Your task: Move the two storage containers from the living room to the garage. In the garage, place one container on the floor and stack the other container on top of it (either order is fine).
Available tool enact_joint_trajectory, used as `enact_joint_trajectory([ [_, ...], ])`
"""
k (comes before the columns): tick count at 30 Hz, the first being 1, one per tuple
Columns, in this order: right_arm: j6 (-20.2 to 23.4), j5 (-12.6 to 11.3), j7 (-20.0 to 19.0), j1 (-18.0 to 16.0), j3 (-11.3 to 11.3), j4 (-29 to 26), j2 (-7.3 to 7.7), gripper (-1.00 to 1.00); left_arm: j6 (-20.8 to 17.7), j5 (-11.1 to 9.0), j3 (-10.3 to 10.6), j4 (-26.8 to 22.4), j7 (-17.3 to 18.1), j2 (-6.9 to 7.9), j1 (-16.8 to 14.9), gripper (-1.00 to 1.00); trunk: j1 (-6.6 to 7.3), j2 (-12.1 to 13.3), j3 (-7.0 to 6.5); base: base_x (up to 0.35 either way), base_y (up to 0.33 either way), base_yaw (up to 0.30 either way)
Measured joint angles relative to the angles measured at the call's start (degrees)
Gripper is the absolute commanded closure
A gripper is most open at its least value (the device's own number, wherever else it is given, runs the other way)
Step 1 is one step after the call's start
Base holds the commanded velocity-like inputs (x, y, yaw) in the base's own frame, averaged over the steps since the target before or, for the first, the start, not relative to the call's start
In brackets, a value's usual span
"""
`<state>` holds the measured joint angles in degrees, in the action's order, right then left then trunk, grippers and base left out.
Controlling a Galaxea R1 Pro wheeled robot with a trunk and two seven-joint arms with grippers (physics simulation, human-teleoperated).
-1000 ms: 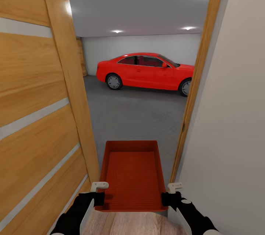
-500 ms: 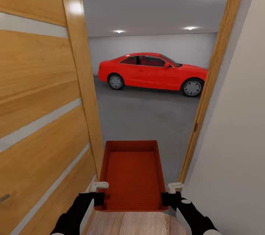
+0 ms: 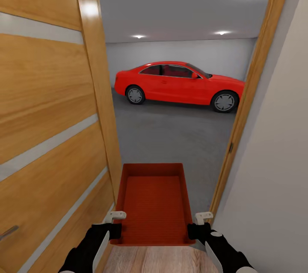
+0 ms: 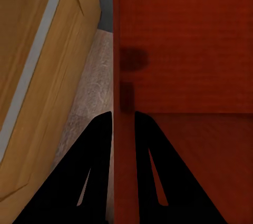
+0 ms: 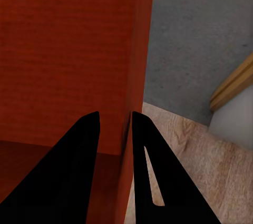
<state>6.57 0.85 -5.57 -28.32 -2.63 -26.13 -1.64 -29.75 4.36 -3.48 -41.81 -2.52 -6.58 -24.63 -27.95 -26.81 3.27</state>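
I carry one red-orange storage container (image 3: 153,204) level in front of me, in the doorway to the garage. My left gripper (image 3: 115,231) is shut on its left wall; in the left wrist view the black fingers (image 4: 100,139) straddle that thin wall (image 4: 122,103). On the opposite side my right gripper (image 3: 193,231) is shut on the right wall, and the right wrist view has the fingers (image 5: 87,145) clamped either side of it (image 5: 138,66). Beyond the threshold lies the garage's dark grey floor (image 3: 171,136).
An open wooden door (image 3: 47,127) stands close on my left and its frame post (image 3: 244,106) with a pale wall (image 3: 273,170) close on my right. A red car (image 3: 177,84) is parked across the far side of the garage. Light wood planks (image 3: 149,260) lie underfoot.
The view has shifted: door and frame have slid to the right, so more of the car's front shows. The container and both grippers keep the same place in the picture.
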Motion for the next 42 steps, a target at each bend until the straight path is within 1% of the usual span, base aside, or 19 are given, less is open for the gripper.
enact_joint_trajectory([
  [10,-0.01,0.00,0.03,0.00,-0.02,0.01,0.00,1.00,-0.02,0.01,-0.01,0.00,-0.05,-0.03,-0.01,1.00,0.00,0.00,0.00,0.000,0.164,0.000],
  [22,0.00,0.00,0.05,0.00,0.00,0.06,0.00,1.00,0.00,0.01,0.00,0.08,0.00,-0.01,0.00,1.00,0.00,0.00,0.00,0.000,0.013,0.000],
  [25,0.00,-0.34,0.22,0.00,-0.34,0.08,-0.01,1.00,0.00,0.02,-0.01,0.08,0.11,0.08,-0.01,1.00,0.00,0.00,0.00,0.000,0.000,0.000],
  [29,0.03,-1.30,0.81,0.00,-1.37,0.06,0.01,1.00,0.03,-0.01,0.01,0.11,0.34,0.28,-0.05,1.00,0.00,0.00,0.00,0.000,0.000,-0.007],
  [33,0.05,-1.57,0.96,0.00,-1.64,0.07,0.02,1.00,-0.02,-0.03,0.03,0.08,0.30,0.29,-0.04,1.00,0.00,0.00,0.00,0.000,0.000,-0.164],
  [42,0.15,-1.60,0.97,0.01,-1.70,0.09,0.03,1.00,-0.10,-0.07,0.04,0.10,0.26,0.29,-0.02,1.00,0.00,0.00,0.00,0.000,0.000,-0.269],
])
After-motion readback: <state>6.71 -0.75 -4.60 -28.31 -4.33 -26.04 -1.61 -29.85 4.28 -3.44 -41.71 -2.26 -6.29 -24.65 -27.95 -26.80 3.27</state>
